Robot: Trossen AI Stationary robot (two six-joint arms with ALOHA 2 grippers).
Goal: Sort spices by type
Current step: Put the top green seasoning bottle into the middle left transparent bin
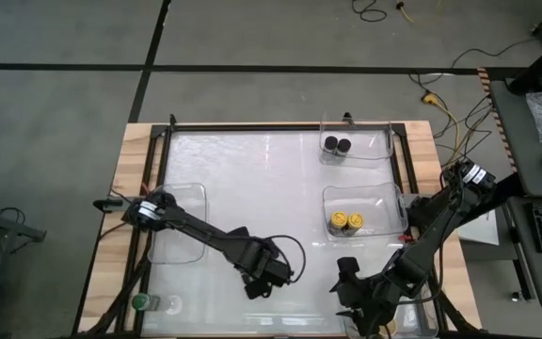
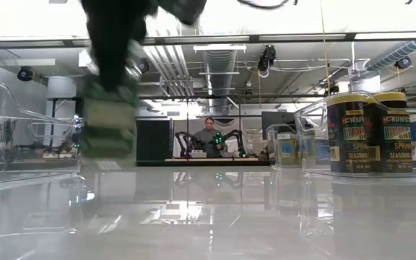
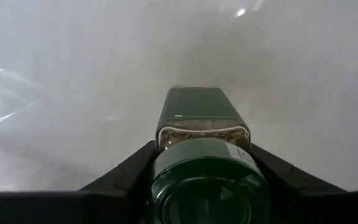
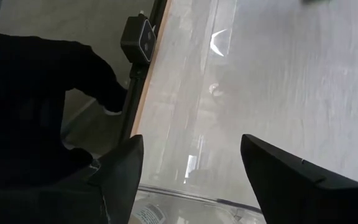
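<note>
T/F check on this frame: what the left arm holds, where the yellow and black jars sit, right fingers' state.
1. The left gripper grips a green-lidded round spice jar. True.
2. The two yellow-lidded jars stand loose on the table. False: they stand inside a clear plastic rectangular bin.
3. The two black-lidded jars sit in the far clear bin. True.
4. The right gripper holds a jar. False: its fingers are open and empty.

left hand (image 1: 260, 283) clamped shut low-centre, right hand (image 1: 348, 282) spread open nearby
</note>
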